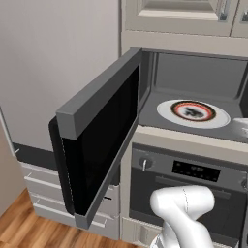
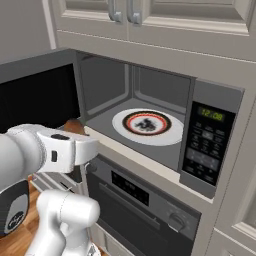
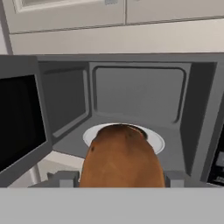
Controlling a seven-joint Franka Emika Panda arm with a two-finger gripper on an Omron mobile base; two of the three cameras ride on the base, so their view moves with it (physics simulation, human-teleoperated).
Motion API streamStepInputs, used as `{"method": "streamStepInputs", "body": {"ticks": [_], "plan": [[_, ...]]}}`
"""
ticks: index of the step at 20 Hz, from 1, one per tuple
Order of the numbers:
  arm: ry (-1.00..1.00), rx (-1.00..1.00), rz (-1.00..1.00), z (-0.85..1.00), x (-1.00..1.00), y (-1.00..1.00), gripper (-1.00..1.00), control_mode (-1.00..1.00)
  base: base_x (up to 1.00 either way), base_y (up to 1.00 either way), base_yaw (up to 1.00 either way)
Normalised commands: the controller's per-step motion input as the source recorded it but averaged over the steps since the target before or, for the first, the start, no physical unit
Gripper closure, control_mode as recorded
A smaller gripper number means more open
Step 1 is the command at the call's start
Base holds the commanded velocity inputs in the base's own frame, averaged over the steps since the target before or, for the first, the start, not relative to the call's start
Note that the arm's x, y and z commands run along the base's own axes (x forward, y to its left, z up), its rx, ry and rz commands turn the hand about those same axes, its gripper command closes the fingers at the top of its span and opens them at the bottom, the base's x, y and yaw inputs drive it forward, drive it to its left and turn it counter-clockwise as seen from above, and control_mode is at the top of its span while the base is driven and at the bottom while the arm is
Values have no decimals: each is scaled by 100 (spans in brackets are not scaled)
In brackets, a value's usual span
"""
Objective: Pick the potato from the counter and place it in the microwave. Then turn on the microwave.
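the potato [image 3: 120, 157] sits right in the gripper [image 3: 119, 178], big and brown at the bottom of the hand view, with a grey finger [image 3: 65, 178] pressed on its left side and another on its right. the two fingers are partly apart and clamped on the potato. in the right base view a bit of the brown potato [image 2: 74, 125] peeks out behind the white arm, just in front of the open microwave [image 2: 150, 125]. the hand is outside the box, facing straight into it. inside, the white plate [image 3: 154, 139] with a red and black ring lies flat on the grey floor, and the potato hides most of it in the hand view. the door [image 1: 97, 140] with black glass is swung wide open to the left, so nothing blocks the way in. the button panel [image 2: 208, 142] with a green clock is on the right side of the microwave. under the microwave is the oven [image 1: 193, 184] with a knob and a dark screen. pale cupboards [image 2: 150, 15] hang above. the floor [image 1: 29, 227] is wood.
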Motion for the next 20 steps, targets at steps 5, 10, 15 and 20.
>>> {"method": "streamStepInputs", "body": {"ticks": [5,10,15,20], "plan": [[-2,0,-1,-3,36,0,100,-100,0,0,0],[0,0,0,-6,56,0,100,-100,0,0,0],[0,0,0,-9,51,0,100,-100,0,0,0],[0,0,0,-12,48,0,100,-100,0,0,0]]}}
